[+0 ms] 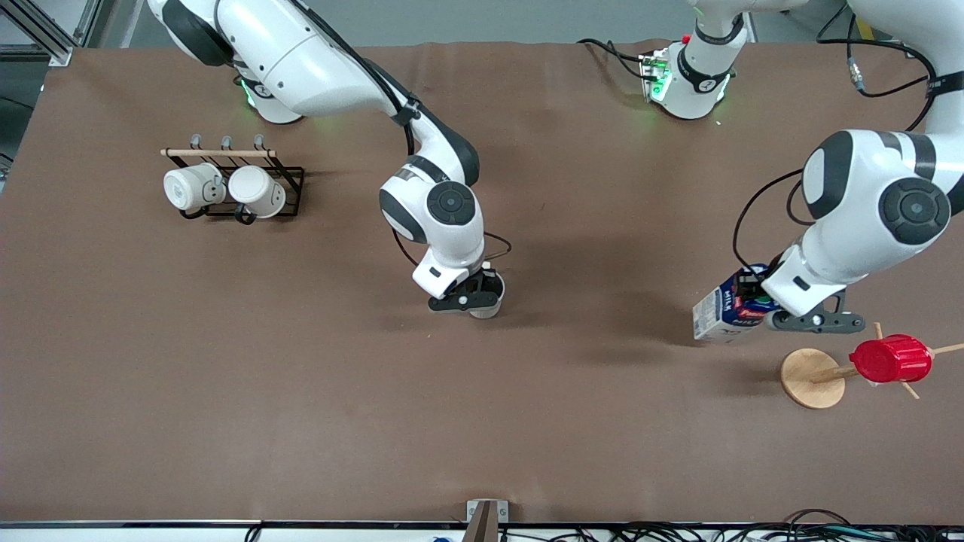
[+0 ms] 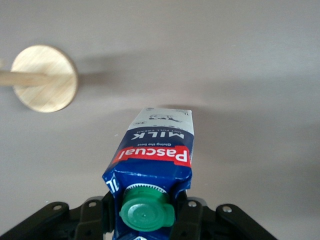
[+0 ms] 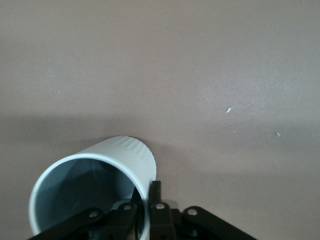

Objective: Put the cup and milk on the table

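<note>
Front view is showing left gripper [image 1: 755, 299] clamping milk [image 1: 723, 310] at 3 o'clock, right gripper [image 1: 473, 295] pinching cup [image 1: 488, 305] mid-table [image 1: 301, 376].

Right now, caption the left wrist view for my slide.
Left gripper shut on the milk near its green cap, over the table beside a round wooden base.

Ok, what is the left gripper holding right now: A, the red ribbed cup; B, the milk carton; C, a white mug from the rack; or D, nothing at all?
B: the left gripper is shut on the milk carton, just below its green cap, with the carton tilted over the table beside the wooden stand.
</note>
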Robot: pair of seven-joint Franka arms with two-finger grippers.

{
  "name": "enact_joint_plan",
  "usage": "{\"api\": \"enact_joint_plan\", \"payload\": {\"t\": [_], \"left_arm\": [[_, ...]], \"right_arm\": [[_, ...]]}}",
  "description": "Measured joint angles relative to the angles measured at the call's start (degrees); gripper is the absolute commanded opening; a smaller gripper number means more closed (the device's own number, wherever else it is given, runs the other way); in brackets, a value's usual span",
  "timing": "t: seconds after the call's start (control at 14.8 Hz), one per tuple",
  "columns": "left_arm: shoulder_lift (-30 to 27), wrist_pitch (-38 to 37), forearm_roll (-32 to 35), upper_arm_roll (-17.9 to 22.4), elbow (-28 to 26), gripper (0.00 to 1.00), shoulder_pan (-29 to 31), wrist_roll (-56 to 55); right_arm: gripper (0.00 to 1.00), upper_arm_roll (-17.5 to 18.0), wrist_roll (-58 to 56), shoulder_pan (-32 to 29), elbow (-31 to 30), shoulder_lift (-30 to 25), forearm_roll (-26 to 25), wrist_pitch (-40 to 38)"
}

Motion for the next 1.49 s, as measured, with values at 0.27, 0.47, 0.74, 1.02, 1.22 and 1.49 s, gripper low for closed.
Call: {"api": "enact_joint_plan", "payload": {"t": [0.27,0.47,0.74,1.02,1.22,1.49], "left_arm": [[6.05,-1.64,0.00,-3.84,6.94,0.19,-1.36,-3.24],[9.53,-1.65,-0.02,-4.16,9.88,0.19,-5.81,-9.00],[12.05,-1.94,-0.02,-4.31,12.43,0.19,-11.46,-16.83],[12.95,-2.90,-0.02,-4.38,13.39,0.19,-17.19,-23.83],[14.45,-3.47,-0.02,-4.36,14.96,0.19,-21.82,-29.00],[15.67,-3.54,-0.01,-4.30,15.54,0.19,-26.05,-32.26]], "right_arm": [[1.00,-0.01,1.69,-0.01,0.36,0.08,0.00,0.02],[1.00,0.05,2.16,-0.73,2.04,-0.69,0.00,-0.59],[1.00,0.00,2.40,-5.76,4.18,-8.74,0.00,-11.46],[1.00,0.05,1.61,-16.89,4.24,-21.01,0.04,-23.59],[1.00,0.10,-5.61,-24.70,3.97,-26.68,0.59,-29.05],[1.00,-1.26,-20.33,-31.69,3.82,-33.05,4.08,-36.70]]}}
